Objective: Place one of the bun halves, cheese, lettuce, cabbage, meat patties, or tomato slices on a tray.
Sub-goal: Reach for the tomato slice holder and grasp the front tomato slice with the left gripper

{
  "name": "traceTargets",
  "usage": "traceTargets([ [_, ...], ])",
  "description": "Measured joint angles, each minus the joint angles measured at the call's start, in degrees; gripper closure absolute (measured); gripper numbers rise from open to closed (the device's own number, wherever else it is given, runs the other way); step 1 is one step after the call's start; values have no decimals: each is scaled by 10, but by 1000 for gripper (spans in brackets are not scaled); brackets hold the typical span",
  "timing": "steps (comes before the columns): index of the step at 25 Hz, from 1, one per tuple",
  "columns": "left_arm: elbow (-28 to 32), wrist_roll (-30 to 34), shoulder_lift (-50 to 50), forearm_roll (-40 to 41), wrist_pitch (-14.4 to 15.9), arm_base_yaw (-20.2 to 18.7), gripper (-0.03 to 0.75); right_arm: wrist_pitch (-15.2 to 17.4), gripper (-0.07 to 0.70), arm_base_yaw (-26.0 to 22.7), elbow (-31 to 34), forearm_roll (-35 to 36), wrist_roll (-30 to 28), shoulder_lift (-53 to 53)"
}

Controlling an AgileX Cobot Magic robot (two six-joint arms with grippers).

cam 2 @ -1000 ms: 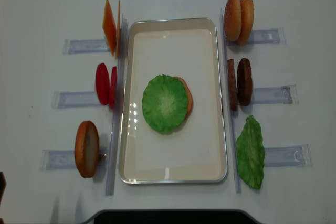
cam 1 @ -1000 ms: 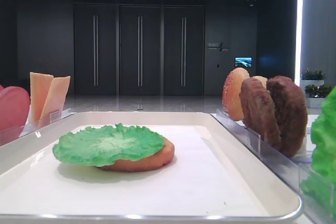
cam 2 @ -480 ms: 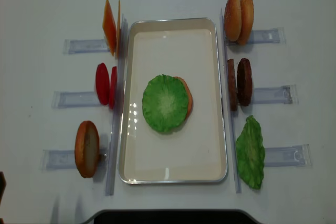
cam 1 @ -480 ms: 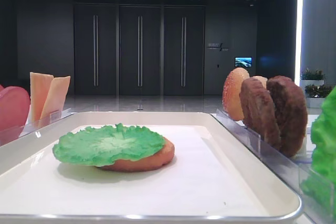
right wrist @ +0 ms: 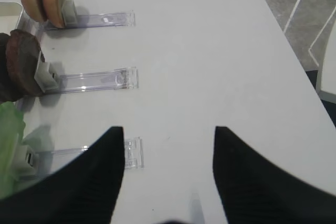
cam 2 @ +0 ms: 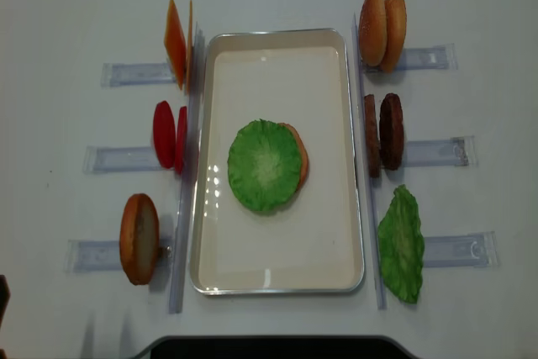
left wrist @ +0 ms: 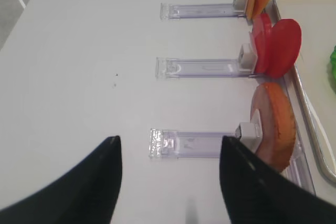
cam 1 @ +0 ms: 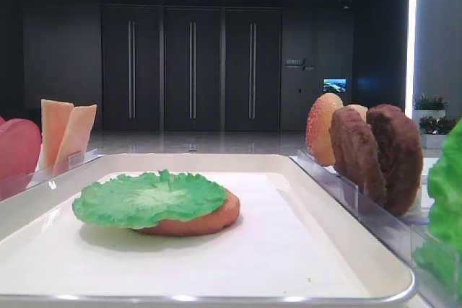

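White tray (cam 2: pixel 353 149) lay mid-counter (cam 2: pixel 76 6), lettuce (cam 2: pixel 264 166) rested on a bun half (cam 2: pixel 299 155) at its centre, left tool (left wrist: pixel 169 182) stood wide and empty over counter beside racked tomato slices (left wrist: pixel 278 45), right tool (right wrist: pixel 169 171) likewise wide, empty, near meat patties (right wrist: pixel 21 64).

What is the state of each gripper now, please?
Left gripper: open, holding nothing.
Right gripper: open, holding nothing.

On the white tray (cam 2: pixel 277 275), mid-floor, a ruffled green lettuce (cam 2: pixel 263 166) lies flat atop an orange-brown bun half (cam 2: pixel 298 155), offset left.
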Motion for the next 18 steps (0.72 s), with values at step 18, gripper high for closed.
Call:
traceTargets([
  [18,-165,12,621,-84,-76,0,314,0,267,0,0,0,0,0],
])
